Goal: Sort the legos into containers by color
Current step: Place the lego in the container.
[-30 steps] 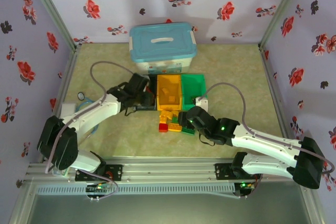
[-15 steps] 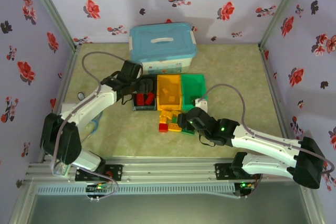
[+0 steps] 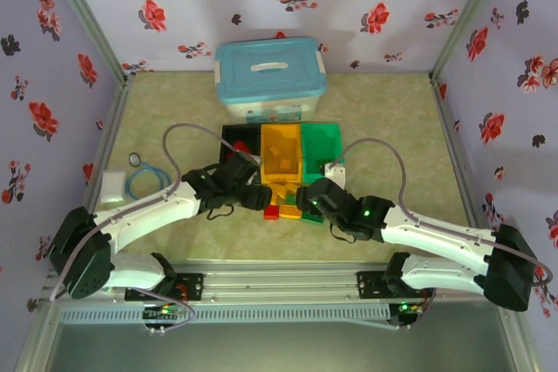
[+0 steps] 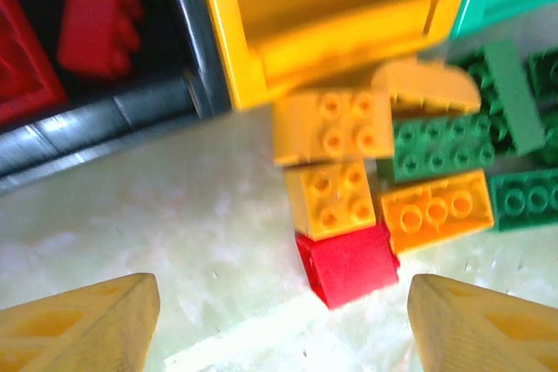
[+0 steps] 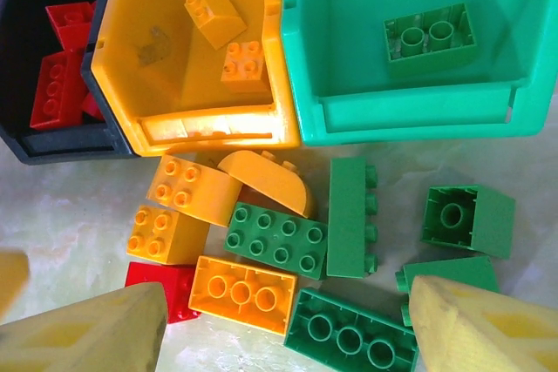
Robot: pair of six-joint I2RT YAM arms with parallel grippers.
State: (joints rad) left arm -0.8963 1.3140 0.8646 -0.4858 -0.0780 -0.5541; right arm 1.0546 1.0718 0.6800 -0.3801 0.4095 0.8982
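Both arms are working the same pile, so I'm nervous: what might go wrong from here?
The left gripper and right gripper both hover open over one small pile of loose bricks; they may collide. The red brick touches a yellow brick, so closing on it may drag that neighbour too.

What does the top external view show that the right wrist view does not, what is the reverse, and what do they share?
Top external, not right wrist: the white box with blue lid, the blue cable ring and the flowered walls. Right wrist, not top external: the studs on each brick. Shared: the black bin, yellow bin and green bin side by side, with loose bricks on the table in front, including one red brick.
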